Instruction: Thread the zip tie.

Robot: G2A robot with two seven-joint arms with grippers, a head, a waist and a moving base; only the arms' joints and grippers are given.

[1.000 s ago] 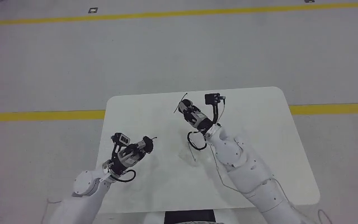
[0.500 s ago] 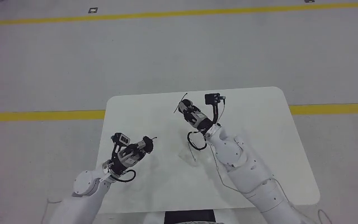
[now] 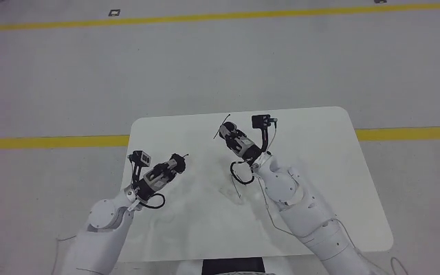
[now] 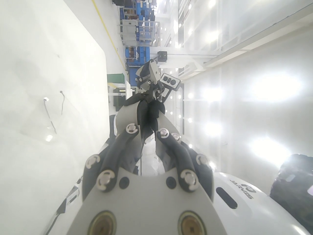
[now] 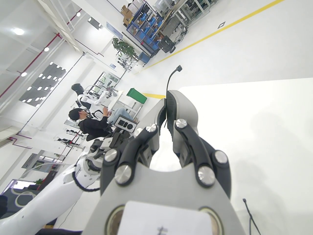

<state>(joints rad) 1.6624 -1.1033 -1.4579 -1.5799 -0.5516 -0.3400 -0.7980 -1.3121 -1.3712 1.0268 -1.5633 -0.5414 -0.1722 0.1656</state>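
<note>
Threading looks barely begun: the right gripper [image 5: 166, 100] pinches a black zip tie [image 5: 168, 81] above the table [image 3: 323, 165], its head poking past the fingertips, while the left gripper [image 4: 146, 108], well apart, is closed, perhaps on something thin, and nothing is joined.

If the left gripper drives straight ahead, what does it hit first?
Probably the right gripper holding the zip tie, ahead of the left gripper; the air between looks free, though depth is unclear.
</note>
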